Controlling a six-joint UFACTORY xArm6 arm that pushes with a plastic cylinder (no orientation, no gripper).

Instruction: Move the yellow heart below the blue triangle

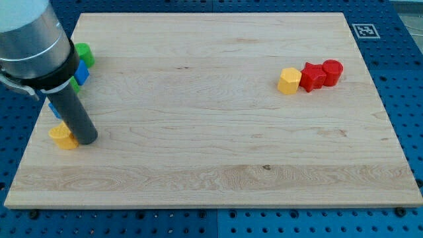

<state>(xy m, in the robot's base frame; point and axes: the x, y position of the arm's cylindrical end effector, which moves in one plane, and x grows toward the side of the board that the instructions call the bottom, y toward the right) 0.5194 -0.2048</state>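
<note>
- My tip (87, 139) touches the yellow heart (61, 137) at the view's left — a bare rod, nothing to open or close
- Heart lies below the mostly hidden blue block (81, 72) — nearly done, judging by position

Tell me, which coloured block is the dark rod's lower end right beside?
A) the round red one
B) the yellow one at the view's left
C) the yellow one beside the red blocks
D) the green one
B: my tip sits against the right side of the yellow block near the board's left edge.

My tip (87, 139) just right of yellow heart (63, 137), view's left, yellow block (289, 80), red block (312, 76), red cylinder (332, 71) in row, view's right
</note>
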